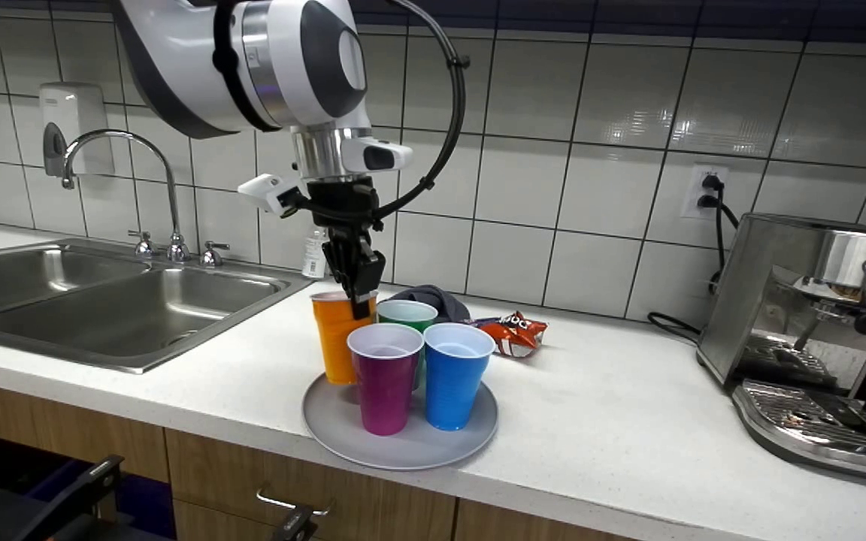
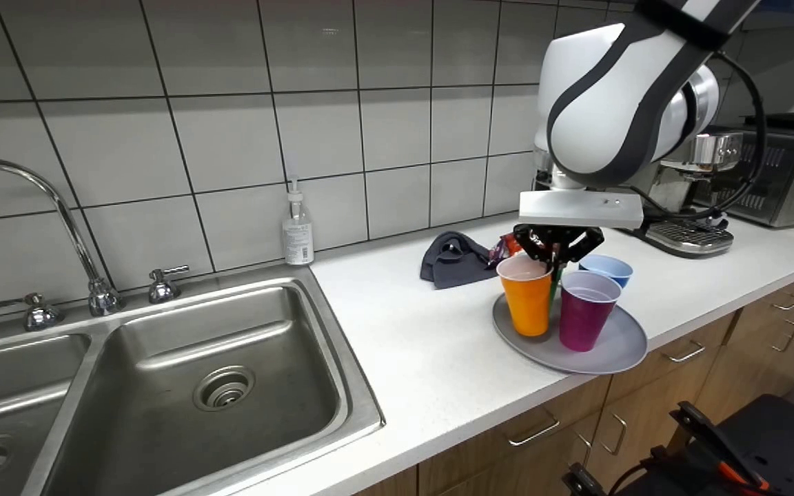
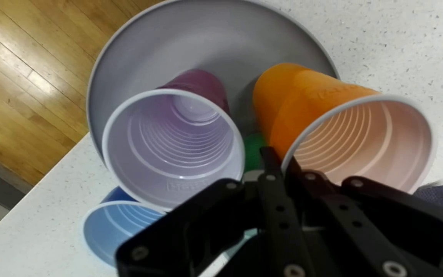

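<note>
Orange cup point(image 3: 306, 104): over the grey plate point(image 3: 190, 34), on the side toward the sink point(image 2: 156, 413); mouth up, roughly upright; base contact with plate hard to tell.
Gripper point(image 3: 281, 163): pointing down, at the orange cup's rim.
Fingers point(image 3: 270, 163): pinching the cup's side at the rim, one tip inside, one outside.
Purple cup point(image 1: 386, 394): upright on the plate, just beside the orange cup; pale inside.
Blue cup point(image 1: 454, 387): upright on the plate, just beside the purple cup, on the side toward the espresso machine point(image 1: 764, 278).
Green cup point(image 1: 408, 312): in among the other cups, mostly hidden in both exterior views.
Dark cloth point(image 2: 457, 263): crumpled on the counter point(image 1: 628, 421), behind the cups.
Red packet point(image 1: 516, 336): lying beside the cloth.
Faucet point(image 2: 66, 220): arching over the sink in both exterior views.
Pump bottle point(image 2: 298, 234): near the sink's rear corner, by the tiled wall point(image 2: 225, 148).
Espresso machine: well apart from the plate.
</note>
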Controlling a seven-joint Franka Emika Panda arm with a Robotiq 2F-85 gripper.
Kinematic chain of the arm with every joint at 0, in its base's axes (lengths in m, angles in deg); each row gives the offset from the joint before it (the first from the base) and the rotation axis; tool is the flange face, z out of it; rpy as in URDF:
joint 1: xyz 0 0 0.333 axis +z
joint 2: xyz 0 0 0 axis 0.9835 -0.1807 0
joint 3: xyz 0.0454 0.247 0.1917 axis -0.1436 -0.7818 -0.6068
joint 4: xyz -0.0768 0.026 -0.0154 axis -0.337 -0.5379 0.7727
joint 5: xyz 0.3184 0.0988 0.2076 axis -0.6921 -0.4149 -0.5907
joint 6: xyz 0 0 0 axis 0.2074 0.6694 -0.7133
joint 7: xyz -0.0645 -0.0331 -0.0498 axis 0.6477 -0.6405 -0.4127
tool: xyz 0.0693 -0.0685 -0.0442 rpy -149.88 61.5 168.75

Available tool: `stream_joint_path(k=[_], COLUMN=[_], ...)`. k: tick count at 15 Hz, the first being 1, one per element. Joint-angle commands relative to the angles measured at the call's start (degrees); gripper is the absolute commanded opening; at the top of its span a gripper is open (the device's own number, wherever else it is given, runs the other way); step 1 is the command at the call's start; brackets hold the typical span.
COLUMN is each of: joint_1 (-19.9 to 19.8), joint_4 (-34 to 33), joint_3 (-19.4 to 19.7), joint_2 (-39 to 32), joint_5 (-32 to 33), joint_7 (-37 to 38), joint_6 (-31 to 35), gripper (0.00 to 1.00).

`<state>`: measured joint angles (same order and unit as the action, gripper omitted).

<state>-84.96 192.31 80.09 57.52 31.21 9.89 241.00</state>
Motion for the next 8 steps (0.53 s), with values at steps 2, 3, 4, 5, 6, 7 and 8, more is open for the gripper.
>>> stream_joint_path(k=[2,3,4,5,6,7,8], joint_1=[-1.0,-1.0,-1.0,-1.0,-1.0,-1.0,-1.0], joint_4=[0.7,0.7,0.7,0.7,0.7,0.7,0.7], joint_3=[-0.8,-0.9,-0.9,-0.9,-0.9,-0.9,-0.9], joint_2=[1.5,1.5,1.5,1.5,1.5,1.5,1.5], joint_5=[1.0,1.1,1.1,1.1,1.1,1.0,1.0], joint_7=[-0.8,-0.8,-0.8,-0.7,-0.7,-0.7,-0.7], joint_6=[-1.5,-1.5,-1.5,-1.6,-1.6,-1.6,-1.6], gripper=[0.3,0.31,0.38,0.44,0.52,0.59,0.66])
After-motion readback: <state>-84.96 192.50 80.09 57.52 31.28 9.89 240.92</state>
